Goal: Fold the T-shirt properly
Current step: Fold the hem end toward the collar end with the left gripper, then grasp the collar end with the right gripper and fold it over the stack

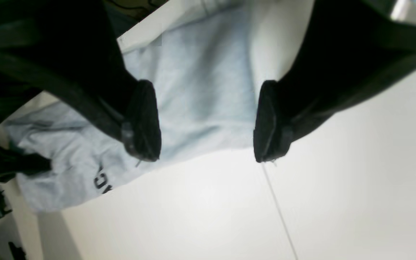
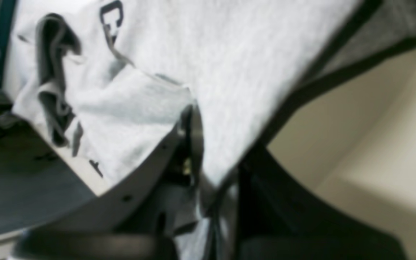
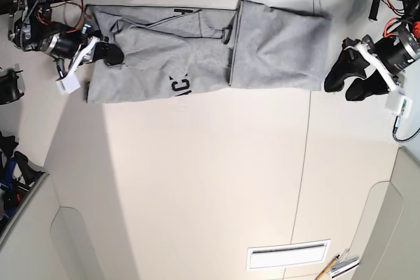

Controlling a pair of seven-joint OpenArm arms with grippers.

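1. Along the table's (image 3: pixel 197 181) far edge, I see the T-shirt (image 3: pixel 197 54) folded into a long band.
2. My right gripper (image 3: pixel 105 52) clamps its end; my left gripper (image 1: pixel 208 121) hangs spread, empty.
3. Crosswise folds remain, I judge.

1 heather-grey short-sleeved cotton T-shirt w/ black block lettering (image 3: pixel 197 47), lying on 1 pale tabletop (image 3: pixel 197 181). 2 black robot grippers: left gripper (image 3: pixel 346 75), right gripper (image 3: pixel 105 49). 1 white slotted vent plate (image 3: pixel 287 254).
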